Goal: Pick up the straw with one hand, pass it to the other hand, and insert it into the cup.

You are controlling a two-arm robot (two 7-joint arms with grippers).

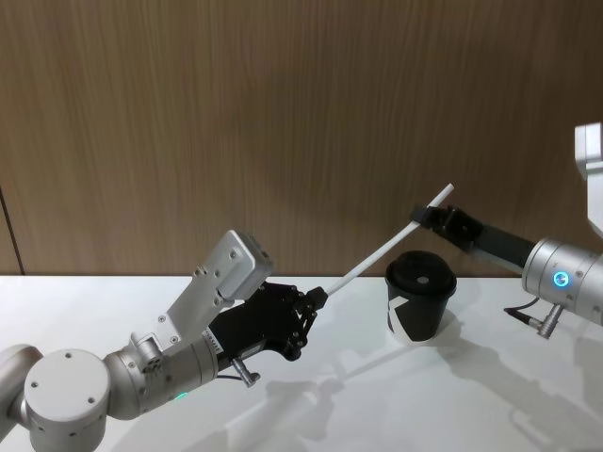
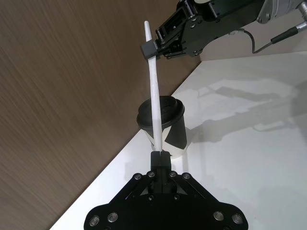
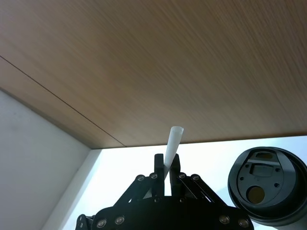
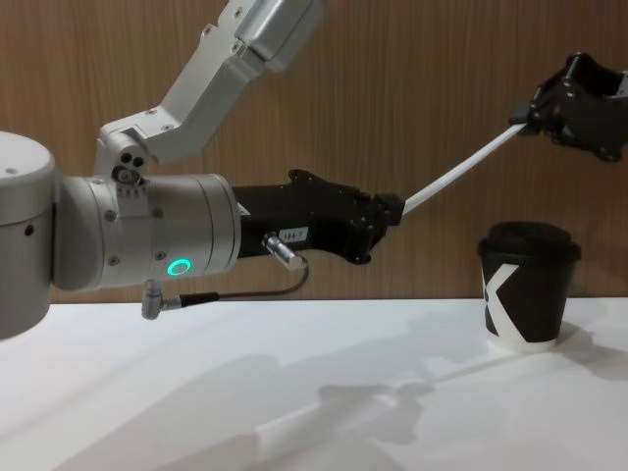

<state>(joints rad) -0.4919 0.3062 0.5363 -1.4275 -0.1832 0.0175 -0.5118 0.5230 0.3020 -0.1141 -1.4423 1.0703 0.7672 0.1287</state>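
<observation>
At the lower left of the head view the left arm reaches up and toward the centre, its silver wrist showing a green light. The left gripper (image 1: 317,300), just left of centre, has its black fingers pinched shut on the lower end of the straw (image 1: 382,251). In the left wrist view the same fingertips (image 2: 159,157) close tightly round the white tube at lower centre. From there the straw slants up to the right through the air, in front of the wooden wall (image 1: 283,113). It is held off the white table (image 1: 330,414) at both ends. The cup (image 1: 420,306) stands upright on the table right of centre, lid on. It is below the straw's upper half and apart from it, and the chest view shows a clear gap between the lid and the tube. At the upper right the right gripper (image 1: 426,217) comes in from the right edge on its black link. It is clamped on the straw just short of the top end, so a short white tip pokes out past the fingers. In the right wrist view that tip rises between the closed fingers at lower centre, with the cup's lid at the lower right corner.
</observation>
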